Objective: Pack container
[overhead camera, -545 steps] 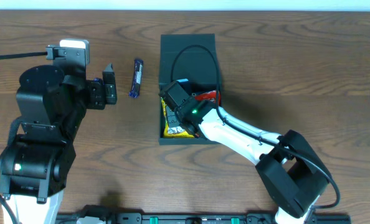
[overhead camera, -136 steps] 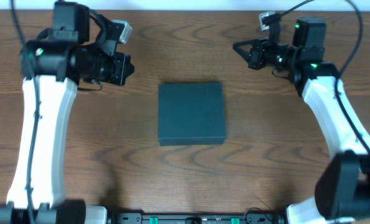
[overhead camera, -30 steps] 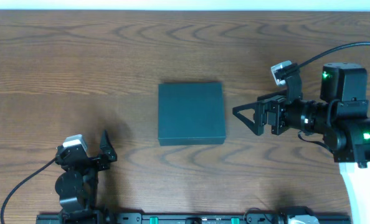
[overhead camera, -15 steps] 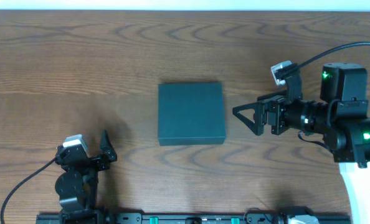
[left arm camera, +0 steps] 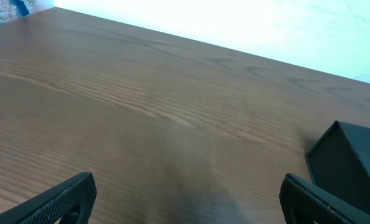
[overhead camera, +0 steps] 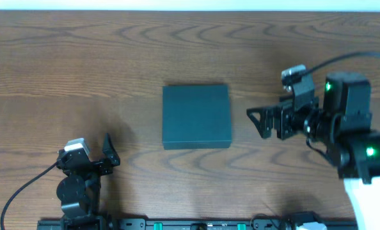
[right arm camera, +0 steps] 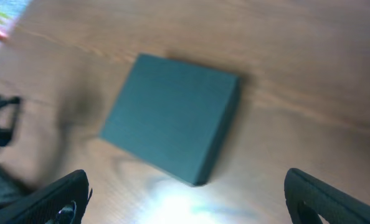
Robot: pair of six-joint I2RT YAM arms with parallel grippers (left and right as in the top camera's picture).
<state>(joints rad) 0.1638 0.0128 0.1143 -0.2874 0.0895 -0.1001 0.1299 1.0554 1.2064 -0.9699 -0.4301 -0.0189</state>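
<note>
Dark teal with its lid shut, the container (overhead camera: pixel 196 117) lies mid-table on the wooden table (overhead camera: pixel 81 64). The right gripper (overhead camera: pixel 256 123) hangs just right of it, jaws spread, empty. The left gripper (overhead camera: pixel 110 152) sits near-left, well apart, likewise spread and empty.

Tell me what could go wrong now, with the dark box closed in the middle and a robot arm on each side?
1. The right pincer is open and points at the container from close by. Its wrist view is blurred, hinting at motion, so a stray swing might shove the container.
2. The black cable arcs loosely behind that pincer and might snag.
3. The lid lies flat, but no latch shows, so it might spring up.
</note>
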